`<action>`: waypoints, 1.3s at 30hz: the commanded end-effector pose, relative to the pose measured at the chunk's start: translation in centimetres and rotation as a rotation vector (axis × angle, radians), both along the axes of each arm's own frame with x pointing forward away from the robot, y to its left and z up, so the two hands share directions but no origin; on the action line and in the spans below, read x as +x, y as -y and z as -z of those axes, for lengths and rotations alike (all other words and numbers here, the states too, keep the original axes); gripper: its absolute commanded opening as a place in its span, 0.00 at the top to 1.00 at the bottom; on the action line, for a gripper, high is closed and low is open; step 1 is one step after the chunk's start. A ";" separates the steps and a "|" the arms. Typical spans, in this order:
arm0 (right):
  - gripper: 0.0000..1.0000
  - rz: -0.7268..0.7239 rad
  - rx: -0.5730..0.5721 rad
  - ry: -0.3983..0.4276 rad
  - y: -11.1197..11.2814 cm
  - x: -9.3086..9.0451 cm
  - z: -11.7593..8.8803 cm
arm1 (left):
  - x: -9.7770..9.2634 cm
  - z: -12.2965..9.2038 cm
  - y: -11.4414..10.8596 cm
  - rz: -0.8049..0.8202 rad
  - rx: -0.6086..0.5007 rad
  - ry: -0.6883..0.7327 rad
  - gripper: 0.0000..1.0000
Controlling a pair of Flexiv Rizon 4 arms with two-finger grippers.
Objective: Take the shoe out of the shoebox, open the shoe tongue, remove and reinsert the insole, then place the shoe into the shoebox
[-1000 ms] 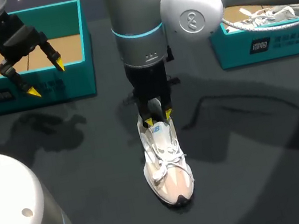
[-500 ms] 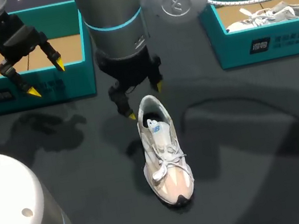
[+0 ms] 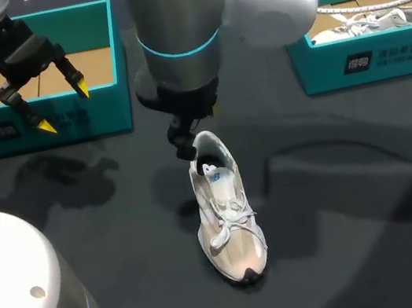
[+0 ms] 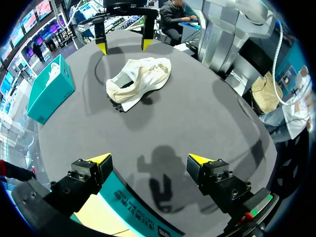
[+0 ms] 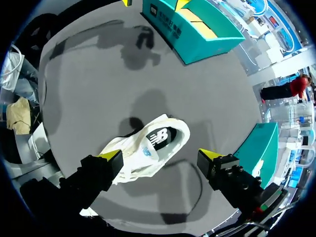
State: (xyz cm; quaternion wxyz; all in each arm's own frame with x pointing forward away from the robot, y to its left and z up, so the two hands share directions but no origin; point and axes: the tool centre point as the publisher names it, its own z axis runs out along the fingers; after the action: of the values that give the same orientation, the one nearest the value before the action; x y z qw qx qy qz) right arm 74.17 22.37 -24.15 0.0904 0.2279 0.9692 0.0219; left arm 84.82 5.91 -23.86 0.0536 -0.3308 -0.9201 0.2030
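Note:
A white and beige shoe (image 3: 227,218) lies on the dark table, toe toward the front edge, laces tied. My right gripper (image 3: 195,128) hangs open just above and behind its heel, touching nothing. In the right wrist view the shoe (image 5: 140,150) lies below the open right gripper (image 5: 160,155), and its dark insole (image 5: 159,136) shows inside. My left gripper (image 3: 41,99) is open and empty over the front wall of the left teal shoebox (image 3: 105,100). From the left wrist, the open left gripper (image 4: 149,160) looks across at the shoe (image 4: 140,81).
The left shoebox holds only its brown cardboard floor (image 3: 95,66). A second teal shoebox (image 3: 365,58) at the back right holds another pale shoe (image 3: 370,21). The right arm's thick body (image 3: 175,24) stands over the table's middle back.
My right gripper let go of the shoe's collar, opened wide, rose and drew back behind the heel while turning. The shoe stayed put. My left arm has not moved.

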 end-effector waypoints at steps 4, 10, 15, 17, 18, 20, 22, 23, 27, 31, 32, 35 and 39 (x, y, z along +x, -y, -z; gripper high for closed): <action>0.00 -0.176 -0.085 -0.023 -1.8 2.0 0.8 | 0.1 0.0 0.0 0.002 0.003 -0.001 0.00; 0.00 -0.258 -0.070 -0.016 -1.4 3.4 2.6 | 0.1 0.0 0.0 0.002 0.003 -0.001 0.00; 0.00 -0.296 -0.069 -0.023 -1.2 3.9 3.8 | 0.1 0.0 0.0 0.002 0.003 -0.001 0.00; 0.00 -0.308 -0.067 -0.022 -1.1 4.0 4.2 | 0.1 0.0 0.0 0.002 0.003 -0.001 0.00; 0.00 -0.313 -0.067 -0.019 -1.0 4.1 4.4 | 0.1 0.0 0.0 0.002 0.003 -0.001 0.00; 0.00 -0.319 -0.064 -0.015 -0.7 4.2 4.8 | 0.1 0.0 0.0 0.002 0.003 -0.001 0.00; 0.00 -0.330 -0.058 -0.007 -0.4 4.3 5.2 | 0.1 0.0 0.0 0.002 0.003 -0.001 0.00; 0.00 -0.335 -0.055 -0.004 -0.3 4.3 5.4 | 0.1 0.0 0.0 0.002 0.003 -0.001 0.00; 0.04 -0.349 -0.059 -0.005 0.3 4.6 6.3 | 0.1 0.0 0.0 0.002 0.003 -0.001 0.00; 0.04 -0.357 -0.064 -0.018 0.6 5.0 7.0 | 0.1 0.0 0.0 0.002 0.003 -0.001 0.00; 0.04 -0.361 -0.066 -0.018 0.6 5.2 7.2 | 0.1 0.0 0.0 0.002 0.003 -0.001 0.00; 0.06 -0.369 -0.065 -0.016 0.7 5.5 7.7 | 0.1 0.0 0.0 0.002 0.003 -0.001 0.00; 0.04 -0.380 -0.063 -0.008 0.8 6.0 8.3 | 0.1 0.0 0.0 0.002 0.003 -0.001 0.00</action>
State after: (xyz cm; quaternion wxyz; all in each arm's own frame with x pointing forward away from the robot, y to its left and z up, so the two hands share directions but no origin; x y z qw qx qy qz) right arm 79.98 21.58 -31.83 0.0885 0.0390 0.9953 0.0042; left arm 84.82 5.92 -23.85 0.0536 -0.3307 -0.9201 0.2030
